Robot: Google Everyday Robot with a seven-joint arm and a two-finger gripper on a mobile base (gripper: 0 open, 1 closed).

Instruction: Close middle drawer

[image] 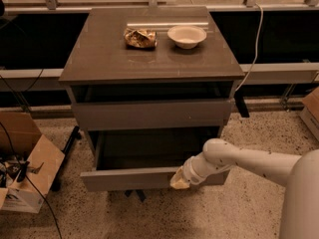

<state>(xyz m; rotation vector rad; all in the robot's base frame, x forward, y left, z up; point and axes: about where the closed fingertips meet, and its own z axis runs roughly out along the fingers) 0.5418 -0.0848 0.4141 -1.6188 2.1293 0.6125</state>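
The middle drawer (129, 179) is pulled far out of the grey-brown cabinet (149, 59), and its dark box interior (154, 148) shows. Its flat, handle-less front panel faces me low in the view. My gripper (179, 181), a pale tip on the white arm (234, 159), comes in from the right. It sits against the right part of that front panel, at about its height. Above, another drawer front (152, 114) stands out a little, with a dark gap over it.
A white bowl (187, 36) and a crumpled snack bag (140, 37) lie on the cabinet top. An open cardboard box (27, 171) with cables stands on the floor at left. Another box edge (311, 111) is at right. A white cable (256, 44) hangs behind.
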